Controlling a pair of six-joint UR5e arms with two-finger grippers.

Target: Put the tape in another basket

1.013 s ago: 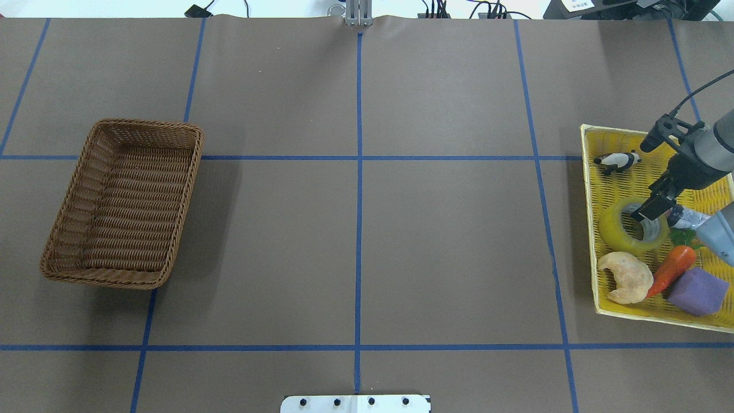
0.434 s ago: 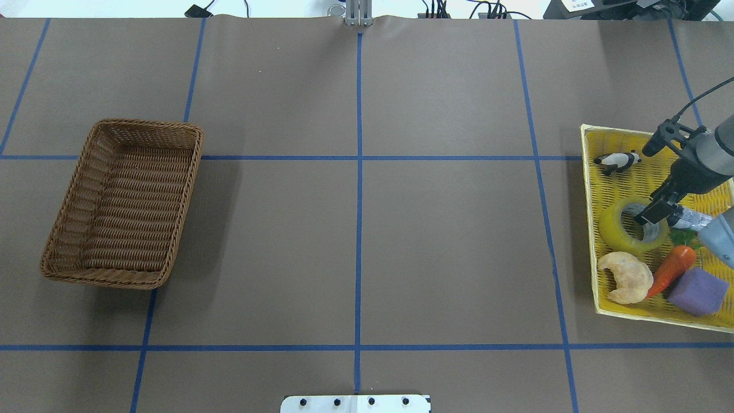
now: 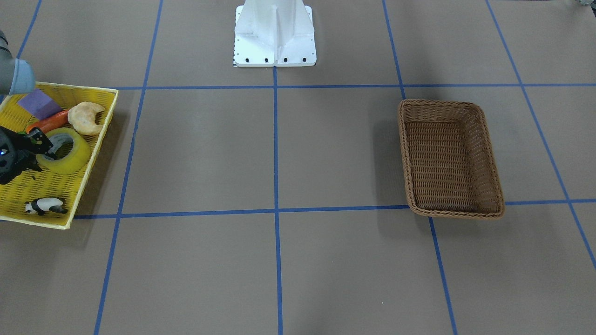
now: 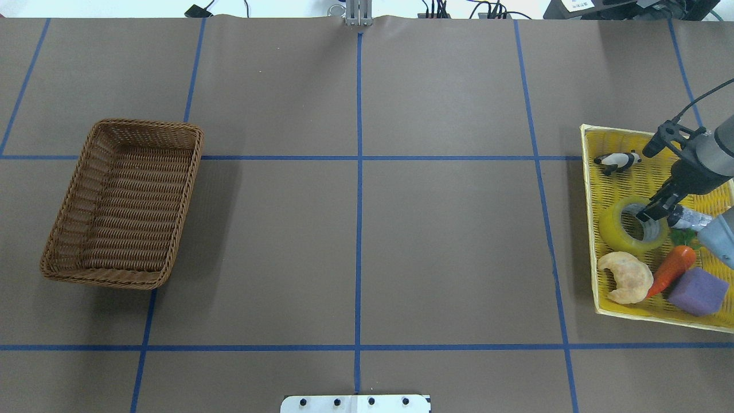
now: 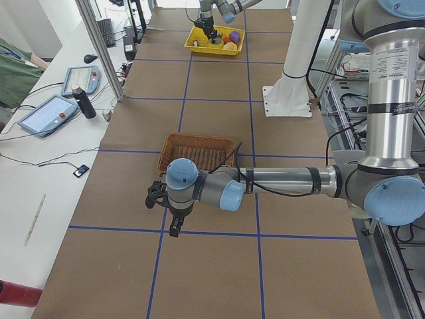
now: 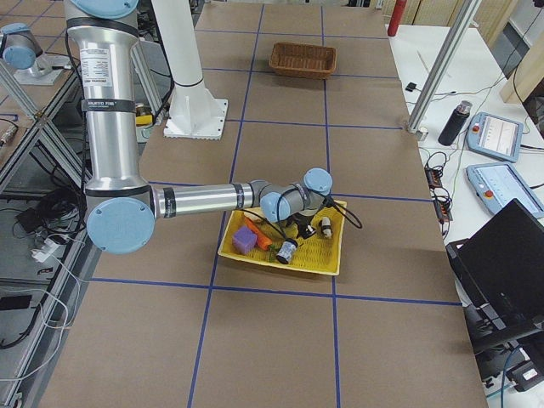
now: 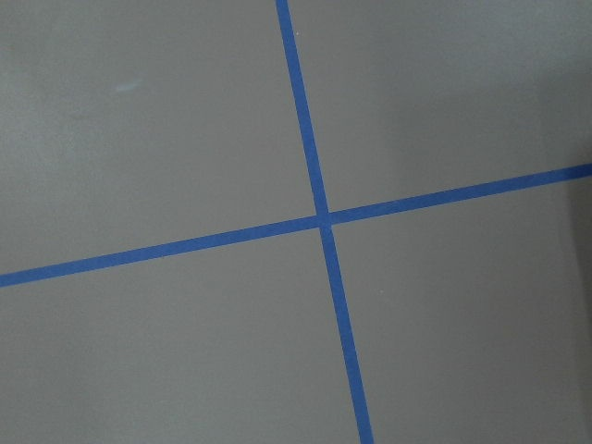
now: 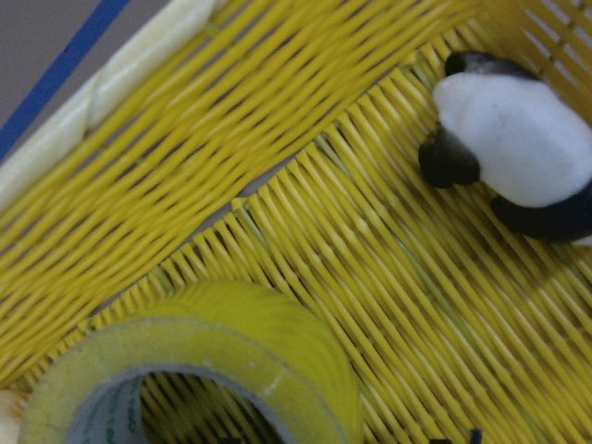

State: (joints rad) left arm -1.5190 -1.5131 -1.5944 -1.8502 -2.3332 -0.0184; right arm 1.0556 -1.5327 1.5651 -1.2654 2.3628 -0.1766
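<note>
The tape (image 4: 616,235), a yellow-green roll with a grey-white core, lies flat in the yellow mesh tray (image 4: 616,183) at the right of the table. It also shows in the front view (image 3: 74,156) and the right wrist view (image 8: 259,324). My right gripper (image 4: 651,213) is open and low over the roll's far wall. One fingertip is in the hole and the other is outside. The brown wicker basket (image 4: 123,281) stands empty at the far left. My left gripper (image 5: 174,226) shows only in the left side view, in front of the basket. I cannot tell whether it is open or shut.
The tray also holds a toy panda (image 4: 618,162), a croissant (image 4: 626,277), a carrot (image 4: 672,268), a purple block (image 4: 698,291) and a small bottle (image 4: 691,218) next to the tape. The robot base (image 3: 274,35) stands at the table's middle edge.
My right gripper has come down closer onto the tape's wall. The tape and the other things in the tray have not moved.
</note>
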